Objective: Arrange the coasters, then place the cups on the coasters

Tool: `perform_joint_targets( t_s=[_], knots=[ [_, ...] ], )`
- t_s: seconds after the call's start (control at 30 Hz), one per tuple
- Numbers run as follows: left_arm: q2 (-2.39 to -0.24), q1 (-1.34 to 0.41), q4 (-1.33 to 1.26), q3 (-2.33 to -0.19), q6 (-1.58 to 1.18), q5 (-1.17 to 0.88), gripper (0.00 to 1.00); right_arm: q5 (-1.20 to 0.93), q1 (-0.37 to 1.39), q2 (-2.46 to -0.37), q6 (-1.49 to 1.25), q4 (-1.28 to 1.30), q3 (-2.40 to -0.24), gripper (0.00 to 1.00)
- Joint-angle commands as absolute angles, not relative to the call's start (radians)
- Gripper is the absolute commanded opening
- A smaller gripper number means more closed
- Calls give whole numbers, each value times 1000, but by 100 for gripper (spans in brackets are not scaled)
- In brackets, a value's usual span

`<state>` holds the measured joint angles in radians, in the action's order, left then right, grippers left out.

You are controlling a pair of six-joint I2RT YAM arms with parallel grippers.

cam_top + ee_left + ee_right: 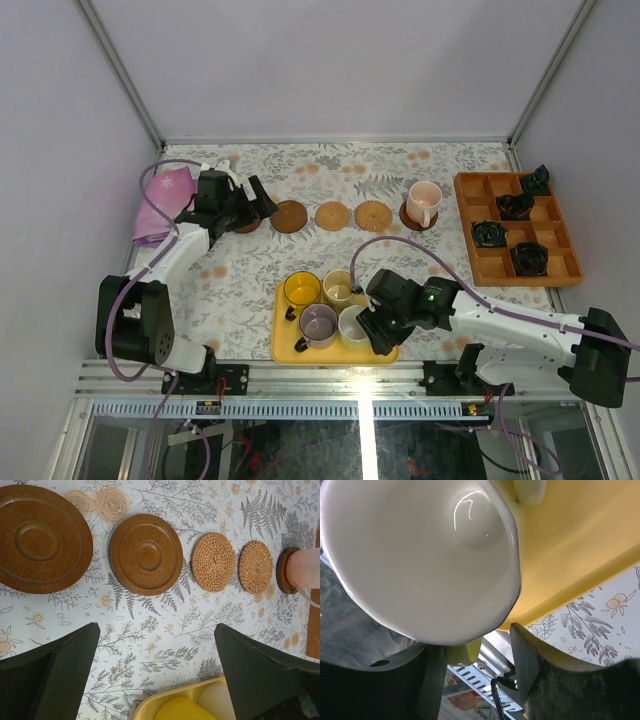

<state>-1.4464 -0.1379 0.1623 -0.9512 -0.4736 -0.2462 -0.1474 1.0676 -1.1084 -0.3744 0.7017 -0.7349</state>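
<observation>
Grasping the cream cup (353, 326) in the tray's (284, 355) near right corner; right gripper (374, 337) straddles its handle, whether the jaws pinch yet I cannot tell; better to clamp the handle alone, clear of the tray rim, then lift straight. Left gripper (157, 630) jaws wide open, empty, over the coasters (148, 554). Only the right wrist view shows the handle between the jaws; only the left wrist view shows four coasters bare.

The cream cup (420, 555) looks glossy ceramic, tan coasters (213, 562) woven, brown coasters (146, 554) smooth matt.
</observation>
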Motion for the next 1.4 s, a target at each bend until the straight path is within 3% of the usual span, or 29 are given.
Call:
perform_joint_targets(
  t_s=[0.0, 0.13, 0.17, 0.2, 0.23, 0.53, 1.37],
  knots=[
    [-1455, -144, 147, -943, -463, -241, 99, -144, 1081, -1132, -359, 679, -754, 56],
    [-1457, -145, 142, -939, -464, -245, 99, -158, 1086, -1143, -362, 663, -757, 47],
    [-1460, -144, 140, -939, -465, -246, 99, -163, 1088, -1144, -363, 661, -756, 38],
    [-1463, -144, 139, -939, -465, -248, 99, -167, 1089, -1144, -363, 661, -756, 11],
    [-1465, -144, 138, -938, -465, -250, 99, -163, 1090, -1141, -368, 660, -755, 2],
    [-1483, -146, 119, -941, -472, -263, 99, -146, 1098, -1103, -382, 709, -759, 0],
    [-1491, -146, 87, -935, -492, -284, 99, 233, 1105, -986, -432, 980, -1005, 0]
  ],
)
